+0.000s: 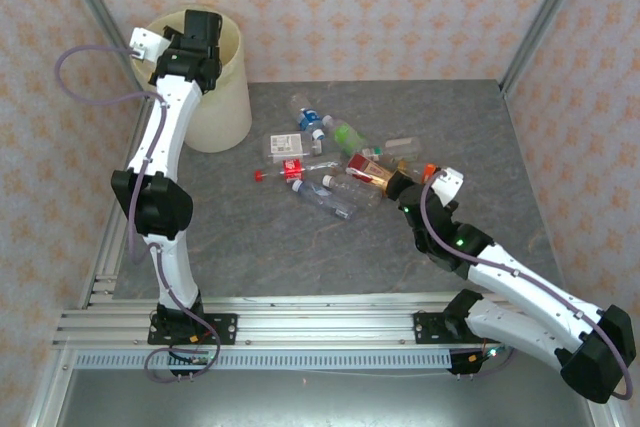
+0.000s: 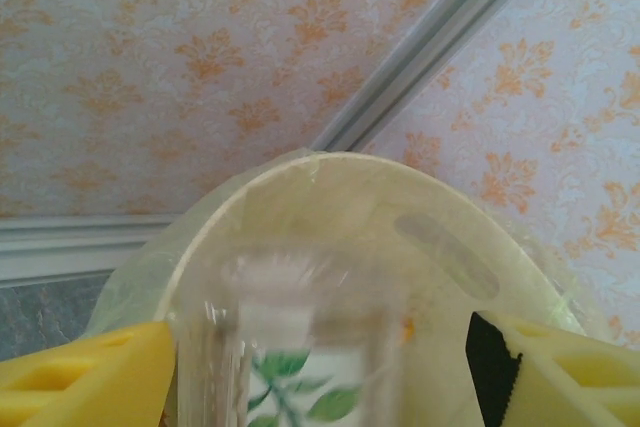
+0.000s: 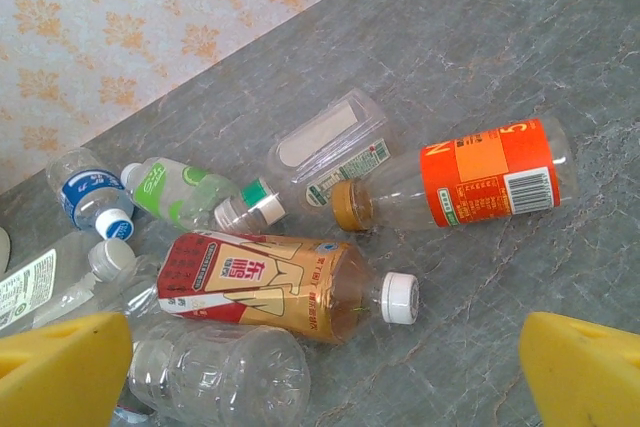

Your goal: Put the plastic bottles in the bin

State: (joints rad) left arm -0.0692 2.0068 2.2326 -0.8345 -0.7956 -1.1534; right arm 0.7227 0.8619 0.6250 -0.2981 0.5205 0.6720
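Observation:
The cream-white bin (image 1: pixel 226 107) with its pale liner stands at the far left. My left gripper (image 1: pixel 195 35) hangs over its mouth. In the left wrist view a clear bottle with a green leaf label (image 2: pixel 300 357) is blurred between the yellow fingers (image 2: pixel 90 377), above the bin's inner wall (image 2: pixel 440 247). The left gripper (image 2: pixel 325 375) is open, with a gap beside its right finger. Several plastic bottles (image 1: pixel 320 162) lie in a loose pile mid-table. My right gripper (image 3: pixel 325 372) is open just above a red-and-gold labelled bottle (image 3: pixel 260 282).
Near the right gripper lie an orange-labelled bottle (image 3: pixel 485 177), a green-labelled one (image 3: pixel 175 192), a blue-labelled one (image 3: pixel 85 192) and a bare clear one (image 3: pixel 225 372). Papered walls and metal posts close in the grey table (image 1: pixel 300 257).

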